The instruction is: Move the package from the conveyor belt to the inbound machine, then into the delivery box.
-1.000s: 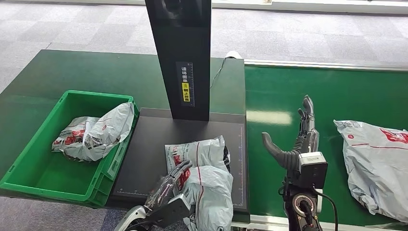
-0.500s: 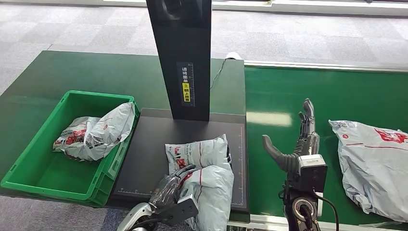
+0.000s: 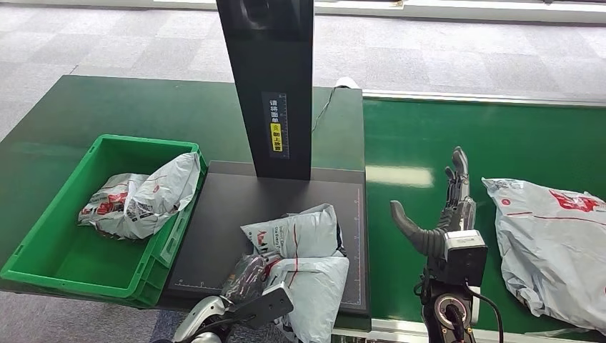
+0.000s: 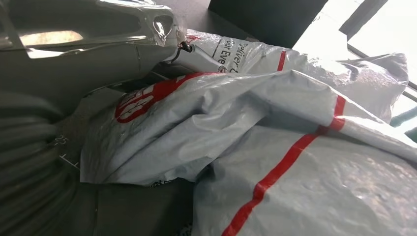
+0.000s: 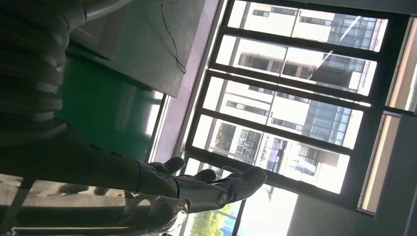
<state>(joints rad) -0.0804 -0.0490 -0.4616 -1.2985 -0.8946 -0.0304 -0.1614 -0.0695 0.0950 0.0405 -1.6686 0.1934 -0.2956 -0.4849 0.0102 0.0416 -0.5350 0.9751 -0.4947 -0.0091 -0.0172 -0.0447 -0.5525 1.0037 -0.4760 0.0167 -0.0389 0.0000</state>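
Your left hand [image 3: 246,277] grips the crumpled grey plastic mailer package with red stripes [image 3: 304,268], its dark fingers curled into the near left fold of the bag, and the bag hides most of them from you. That package lies on the flat black platform of the inbound machine [image 3: 221,214], at its near right part, with its near end hanging over the platform's front edge. Its long axis runs roughly from near to far, the far lobe pointing towards the machine's tall black column [image 3: 268,78], and the near lobe is cut off by the bottom of the head view. From your left wrist view the package [image 4: 275,147] lies close against the camera, red print and a red stripe showing, but only part of the printed text can be read. Your right hand [image 3: 443,207] stands upright over the green conveyor belt [image 3: 443,136], fingers straight and thumb spread, holding nothing. Just beside it on the belt lies a second grey mailer bag [image 3: 557,243], cut off at the right edge. Left of the platform, the green plastic delivery box [image 3: 43,250] holds another crumpled grey mailer [image 3: 139,196] leaning on its right wall.
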